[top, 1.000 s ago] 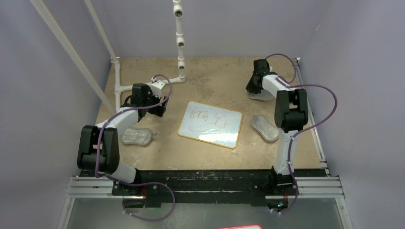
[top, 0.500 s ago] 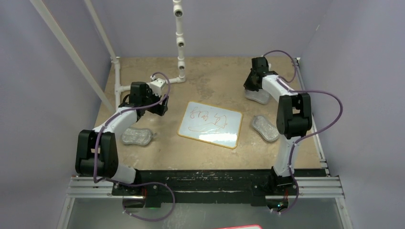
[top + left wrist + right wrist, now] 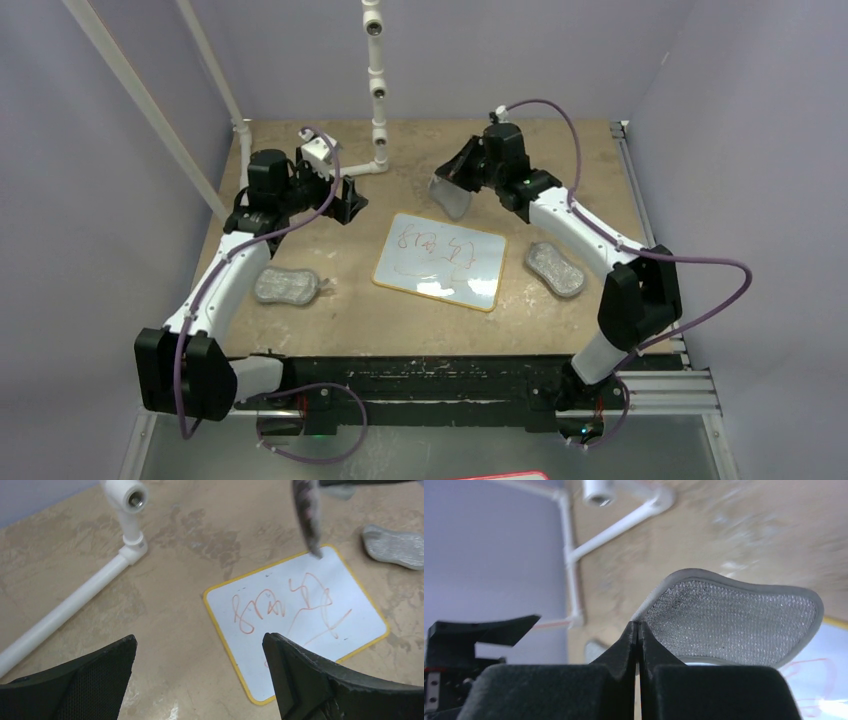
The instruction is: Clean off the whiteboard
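The whiteboard (image 3: 440, 260) lies flat at the middle of the tabletop (image 3: 420, 150). Its long axis runs left to right, with the right end skewed a little toward the near edge. Red scribbles cover its far half.

The right tool (image 3: 463, 180) is clamped shut on a grey pad (image 3: 450, 197), which hangs edge-down over the board's far edge and seems clear of it. From there the board lies toward the near edge, so the wipe likely needs a drop, then strokes along the long axis.

The left tool (image 3: 345, 200) is wide open and empty, off the board's far-left corner.
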{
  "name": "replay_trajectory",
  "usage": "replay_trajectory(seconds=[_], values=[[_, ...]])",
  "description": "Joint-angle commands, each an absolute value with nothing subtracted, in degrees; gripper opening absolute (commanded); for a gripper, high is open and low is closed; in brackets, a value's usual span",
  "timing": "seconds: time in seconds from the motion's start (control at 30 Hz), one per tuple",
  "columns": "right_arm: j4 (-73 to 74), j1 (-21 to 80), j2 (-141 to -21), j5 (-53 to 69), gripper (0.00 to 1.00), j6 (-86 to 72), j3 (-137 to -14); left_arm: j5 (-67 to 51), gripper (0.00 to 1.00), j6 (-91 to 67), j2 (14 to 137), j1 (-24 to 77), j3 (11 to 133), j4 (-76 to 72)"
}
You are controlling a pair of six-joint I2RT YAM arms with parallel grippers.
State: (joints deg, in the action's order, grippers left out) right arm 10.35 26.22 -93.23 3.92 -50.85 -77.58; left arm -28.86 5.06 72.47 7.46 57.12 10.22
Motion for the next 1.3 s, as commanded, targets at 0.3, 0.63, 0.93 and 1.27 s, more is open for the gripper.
replay_trajectory(seconds=[0.3, 0.63, 0.93, 1.27], values=[[-10.78, 40.26, -88.44, 15.68, 0.00, -73.46, -73.59, -39.81, 0.99, 4.30, 64.44, 11.67, 54.93, 7.46], [-14.43, 43.68, -86.51, 13.60, 0.00, -78.84, -72.58, -38.03, 0.99, 0.44, 62.47, 12.22, 51.66, 2.48], [-17.93, 44.25, -85.98, 15.43, 0.00, -82.22, -69.64, -38.38, 0.66, -3.22, 61.93, 12.19, 49.48, -1.91], [-8.47, 43.36, -83.71, 15.10, 0.37, -76.46, -70.67, -37.82, 0.00, 12.76, 61.69, 11.51, 51.91, 7.25]])
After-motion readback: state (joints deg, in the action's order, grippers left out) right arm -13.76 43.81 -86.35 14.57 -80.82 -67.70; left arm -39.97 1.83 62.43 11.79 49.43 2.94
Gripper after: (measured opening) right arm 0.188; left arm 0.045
